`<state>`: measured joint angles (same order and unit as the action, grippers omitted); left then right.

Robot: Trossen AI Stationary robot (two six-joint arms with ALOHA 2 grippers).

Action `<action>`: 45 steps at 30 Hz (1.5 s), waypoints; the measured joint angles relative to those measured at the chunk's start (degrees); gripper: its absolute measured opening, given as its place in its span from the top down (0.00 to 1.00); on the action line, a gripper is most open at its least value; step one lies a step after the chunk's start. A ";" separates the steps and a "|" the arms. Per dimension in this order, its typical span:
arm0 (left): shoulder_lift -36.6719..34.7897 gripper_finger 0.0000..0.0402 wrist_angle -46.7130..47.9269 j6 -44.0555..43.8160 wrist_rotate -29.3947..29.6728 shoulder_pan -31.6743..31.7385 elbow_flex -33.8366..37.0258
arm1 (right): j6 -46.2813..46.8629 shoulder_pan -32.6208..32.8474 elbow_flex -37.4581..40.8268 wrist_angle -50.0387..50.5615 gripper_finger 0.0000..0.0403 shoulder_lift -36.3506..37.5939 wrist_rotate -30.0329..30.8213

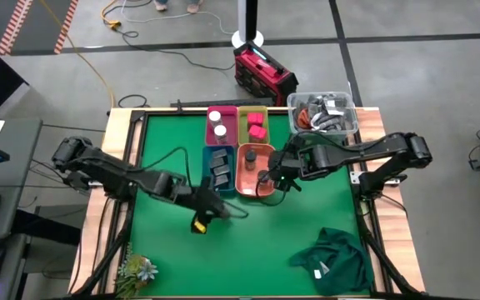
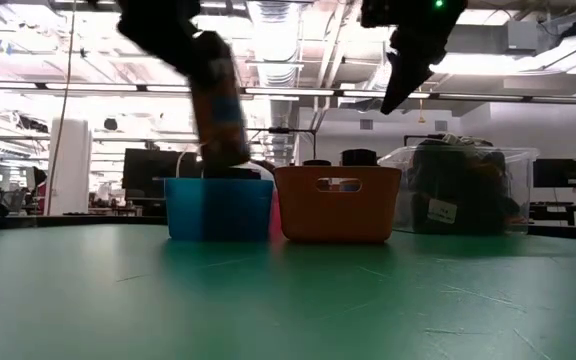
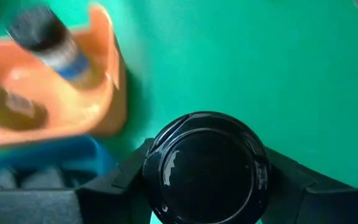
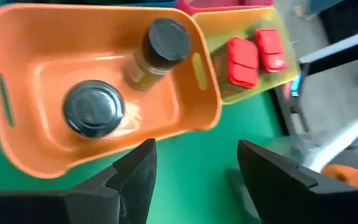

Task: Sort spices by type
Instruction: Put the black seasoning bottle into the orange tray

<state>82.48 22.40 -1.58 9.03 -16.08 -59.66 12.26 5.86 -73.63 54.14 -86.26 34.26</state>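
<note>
My left gripper (image 1: 209, 210) holds a dark round jar (image 3: 207, 168) with a black cap, in the air near the blue bin (image 1: 218, 167) of grey tins; the low view shows the jar (image 2: 218, 105) tilted above the table. My right gripper (image 4: 194, 162) is open and hovers beside the right side of the orange bin (image 4: 17, 155), touching nothing. Two dark round jars (image 4: 95, 109) stand in that bin. Red blocks (image 4: 242, 61) lie in the yellow-green bin (image 1: 257, 110). White-capped jars (image 1: 217, 123) stand in the pink bin. My left gripper pinches the dark round jar between its two fingers (image 3: 114, 186), one on each side of the body just below the black cap (image 3: 166, 143). The jar is lifted clear of the table and hangs tilted in the hold (image 2: 223, 125).
A clear box of cables (image 1: 323, 112) sits at the far right corner beside the bins. A dark green cloth (image 1: 336, 258) lies at the near right corner and a small plant (image 1: 136, 271) at the near left. Bare green mat spans the middle and near side.
</note>
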 joint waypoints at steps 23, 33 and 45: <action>1.35 0.48 -14.24 8.91 -14.97 21.41 -4.33 | 2.46 4.03 -0.08 7.41 0.35 0.04 12.83; 13.66 0.49 -10.32 11.76 -12.30 22.00 -10.32 | 2.28 3.70 -0.10 7.09 0.35 1.34 13.89; 19.79 0.48 -1.88 11.83 -12.21 23.95 -16.59 | 2.74 5.75 -0.10 7.24 0.35 1.73 13.86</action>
<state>102.27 20.52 10.26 -3.18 7.88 -76.25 15.00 11.62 -73.73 61.38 -84.53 48.12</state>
